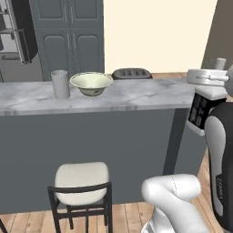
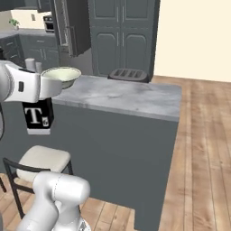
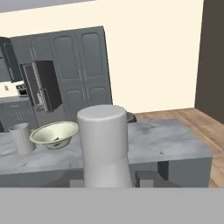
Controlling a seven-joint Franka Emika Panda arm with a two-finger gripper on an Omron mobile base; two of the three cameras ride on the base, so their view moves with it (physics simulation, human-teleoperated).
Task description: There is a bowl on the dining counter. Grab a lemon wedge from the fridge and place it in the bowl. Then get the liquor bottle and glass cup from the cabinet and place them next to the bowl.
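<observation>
Counting bowls: one bowl [image 1: 91,83] on the dining counter [image 1: 136,94]
Cups: one glass cup [image 1: 60,84] beside the bowl
Bottles: one liquor bottle [image 2: 37,117], off the counter
Gripper [image 3: 107,178]: closed around the bottle
Stools: at least two stools

We are in a home kitchen: a marble dining counter [image 1: 136,95] with a stool [image 1: 81,182] at its six o'clock, a dark slotted seat at its twelve, panelled cupboard doors [image 1: 70,36], an open fridge [image 2: 72,27], wood floor [image 2: 203,149].
</observation>
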